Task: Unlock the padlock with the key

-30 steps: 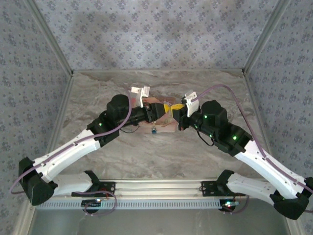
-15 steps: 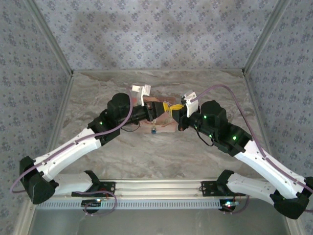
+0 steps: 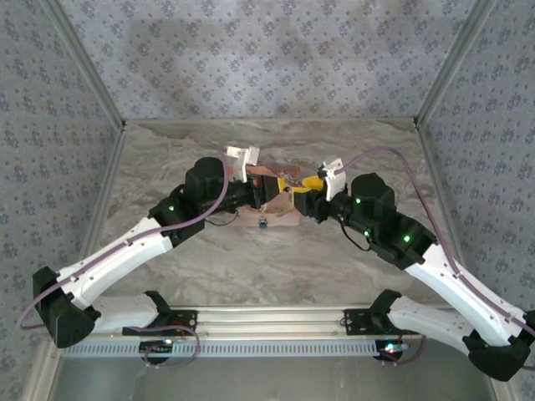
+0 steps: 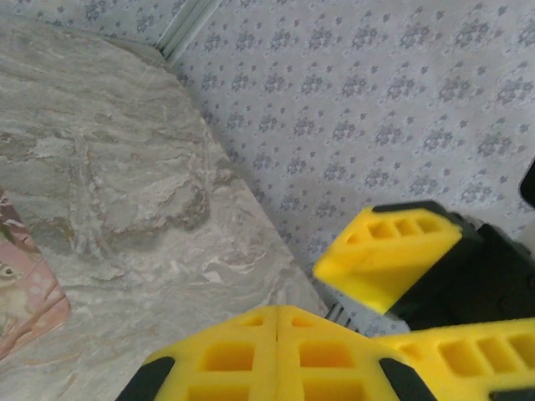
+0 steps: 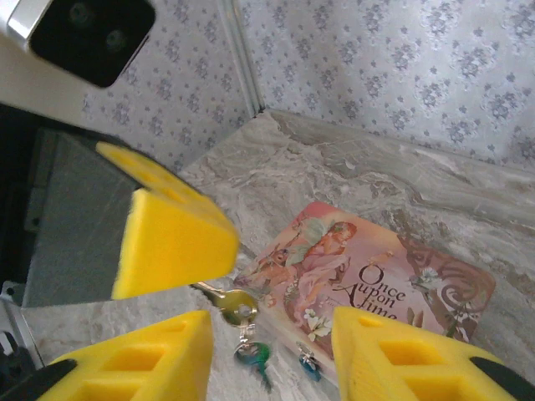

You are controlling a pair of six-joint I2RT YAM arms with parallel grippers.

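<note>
The left gripper (image 4: 276,322) has its two yellow foam-padded fingers pressed flat together, with no gap at the seam. A brass-coloured key is pinched between them. The right gripper (image 5: 269,330) is released, its yellow fingers standing apart with nothing between the pads. The tiny blue-bodied padlock (image 5: 309,365) with its small silvery part lies below and beyond the right gripper's fingertips. In the right wrist view it sits within the gap between them, nearer the finger on the right of that view and touching neither. It is just past the left gripper's closed tips, lower than them, and apart from them. At the left gripper's fingertips, a green-capped key (image 5: 249,354) hangs by a ring from the brass-coloured key (image 5: 232,306). The blade of the brass-coloured key runs in between the left gripper's yellow fingers. The flat pink illustrated pouch (image 5: 376,280), lettered "Once Upon a Time", lies on the grey marbled tabletop (image 5: 401,188) beyond both sets of fingertips. The padlock is at its near edge. The pouch lies flat, and its contents cannot be seen. The two grippers' tips are close together and nearly facing each other, with the keys hanging at the left gripper's tips.
</note>
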